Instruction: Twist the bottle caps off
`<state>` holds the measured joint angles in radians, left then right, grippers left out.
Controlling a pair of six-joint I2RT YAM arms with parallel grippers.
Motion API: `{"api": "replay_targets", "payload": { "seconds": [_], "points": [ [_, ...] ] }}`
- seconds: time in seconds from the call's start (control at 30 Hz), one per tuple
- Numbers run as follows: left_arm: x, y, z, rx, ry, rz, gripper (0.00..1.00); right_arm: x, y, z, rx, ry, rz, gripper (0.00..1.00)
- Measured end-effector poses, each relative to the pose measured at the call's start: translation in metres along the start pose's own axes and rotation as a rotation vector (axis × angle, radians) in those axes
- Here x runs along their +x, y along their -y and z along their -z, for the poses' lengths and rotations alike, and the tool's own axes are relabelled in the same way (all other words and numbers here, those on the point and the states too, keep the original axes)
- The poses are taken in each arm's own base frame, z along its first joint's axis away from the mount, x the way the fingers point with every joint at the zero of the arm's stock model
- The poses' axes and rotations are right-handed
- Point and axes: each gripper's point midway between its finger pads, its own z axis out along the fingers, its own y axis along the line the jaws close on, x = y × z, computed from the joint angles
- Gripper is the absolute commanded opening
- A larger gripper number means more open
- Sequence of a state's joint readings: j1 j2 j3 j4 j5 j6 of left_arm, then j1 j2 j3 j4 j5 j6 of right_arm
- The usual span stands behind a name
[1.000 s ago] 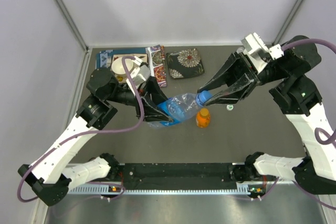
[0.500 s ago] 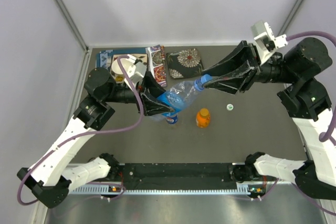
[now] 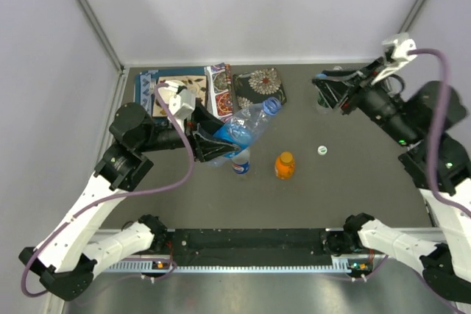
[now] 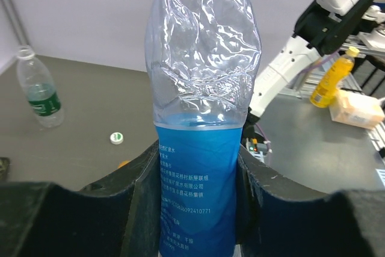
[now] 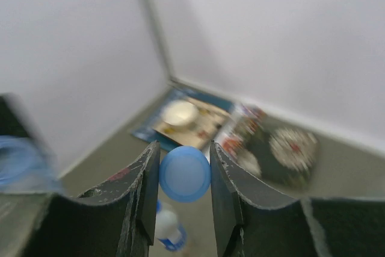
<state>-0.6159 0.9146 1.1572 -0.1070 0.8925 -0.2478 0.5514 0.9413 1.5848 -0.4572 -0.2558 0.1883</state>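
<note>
My left gripper (image 3: 219, 145) is shut on the blue-tinted bottle (image 3: 243, 127) at its blue label (image 4: 195, 197) and holds it tilted above the table, neck (image 3: 271, 105) pointing back right. My right gripper (image 3: 322, 92) is shut on the blue cap (image 5: 184, 174) and is held high at the back right, apart from the bottle. The clear bottle with the blue-red label (image 3: 241, 162) stands upright below the held bottle and shows blurred in the right wrist view (image 5: 168, 228). The short orange bottle (image 3: 285, 165) stands beside it. The green-label bottle (image 4: 39, 88) stands uncapped.
A loose white and green cap (image 3: 321, 150) lies on the table right of the orange bottle; it also shows in the left wrist view (image 4: 116, 138). Patterned mats (image 3: 257, 87) and a white dish (image 3: 168, 93) lie along the back wall. Grey walls close the table's sides.
My right gripper has pulled away from the bottle neck to the back right with the blue cap in it. My left gripper has swung the blue-tinted bottle toward the back.
</note>
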Motion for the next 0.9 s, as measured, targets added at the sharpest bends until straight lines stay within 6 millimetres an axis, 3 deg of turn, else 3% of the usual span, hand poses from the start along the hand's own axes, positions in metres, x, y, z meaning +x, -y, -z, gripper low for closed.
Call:
{"api": "replay_targets", "payload": {
  "seconds": [0.03,0.07,0.13,0.2,0.3,0.37,0.43,0.57,0.9],
  "points": [
    [-0.001,-0.002,0.002,-0.02,0.008,-0.008,0.46,0.014,0.022,-0.001,0.117,-0.025,-0.021,0.0],
    [-0.002,-0.002,0.003,-0.036,0.016,-0.015,0.46,0.047,0.056,-0.001,0.286,-0.085,-0.049,0.0],
    [-0.003,-0.005,0.005,-0.062,0.027,-0.024,0.46,0.086,0.082,0.004,0.422,-0.166,-0.075,0.0],
    [-0.004,-0.007,0.006,-0.082,0.033,-0.027,0.46,0.147,0.111,0.016,0.583,-0.289,-0.111,0.0],
    [0.0,-0.011,0.008,-0.105,0.033,-0.024,0.46,0.227,0.134,0.042,0.741,-0.47,-0.159,0.0],
    [0.004,-0.013,0.009,-0.12,0.032,-0.021,0.47,0.265,0.139,0.06,0.809,-0.556,-0.191,0.0],
    [0.007,-0.014,0.01,-0.129,0.031,-0.022,0.47,0.289,0.143,0.072,0.864,-0.599,-0.222,0.0],
    [0.006,-0.012,0.015,-0.145,0.041,-0.039,0.47,0.318,0.15,0.088,0.952,-0.637,-0.259,0.0],
    [0.003,-0.009,0.021,-0.165,0.06,-0.06,0.48,0.4,0.166,0.115,1.106,-0.776,-0.335,0.0]
  ]
}}
